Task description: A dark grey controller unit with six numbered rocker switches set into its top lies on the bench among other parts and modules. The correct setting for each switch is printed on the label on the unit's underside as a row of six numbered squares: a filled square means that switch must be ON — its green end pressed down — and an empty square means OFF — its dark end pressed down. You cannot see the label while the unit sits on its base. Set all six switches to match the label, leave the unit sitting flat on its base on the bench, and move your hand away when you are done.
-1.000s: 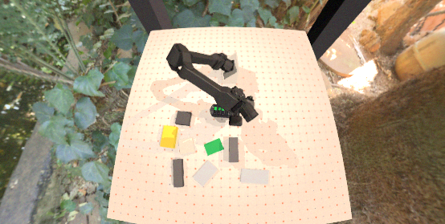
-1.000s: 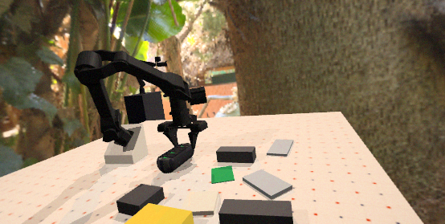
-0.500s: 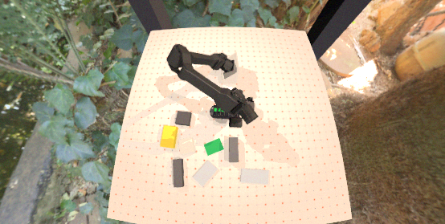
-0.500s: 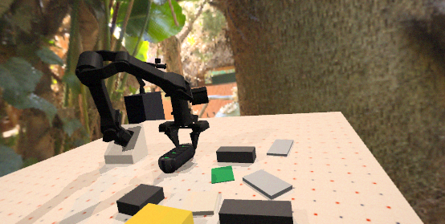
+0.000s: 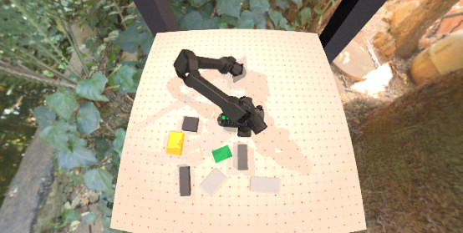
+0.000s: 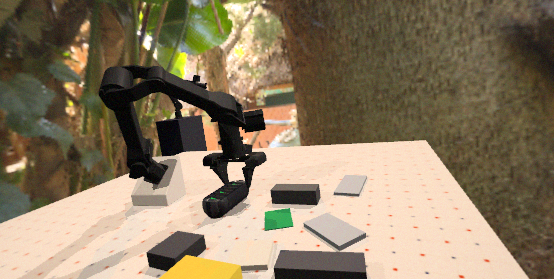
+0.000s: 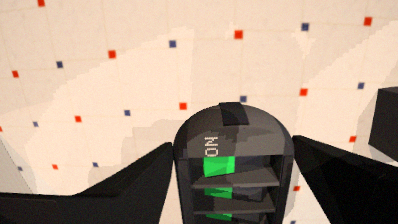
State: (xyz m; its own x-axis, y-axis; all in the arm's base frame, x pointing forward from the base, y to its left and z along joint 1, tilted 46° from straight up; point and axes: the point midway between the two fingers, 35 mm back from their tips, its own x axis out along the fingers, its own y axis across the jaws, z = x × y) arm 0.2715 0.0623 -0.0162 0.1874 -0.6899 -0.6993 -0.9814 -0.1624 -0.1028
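Observation:
The dark grey controller unit [image 5: 222, 120] [image 6: 225, 206] [image 7: 262, 139] is upright, its switches facing up, on or just above the bench; contact underneath cannot be made out. My gripper [image 6: 236, 183] [image 7: 232, 146] points down and is shut on the unit, one finger against each long side near its rounded end. In the wrist view the ON mark shows beside the first rocker [image 7: 219, 166], whose green end is large and bright. Two further rockers show thinner green strips; the others are cut off there. The exact rocker settings are hard to tell. The label on the underside is hidden.
Near the unit lie a dark square block [image 5: 190, 124] [image 6: 176, 250], a green plate [image 5: 221, 154] [image 6: 278, 219] and a grey block [image 5: 242, 156] [image 6: 295, 194]. Further off are a yellow block [image 5: 175, 143], a long dark block [image 5: 185, 180] and two pale grey plates [image 5: 213, 181] [image 5: 264, 184].

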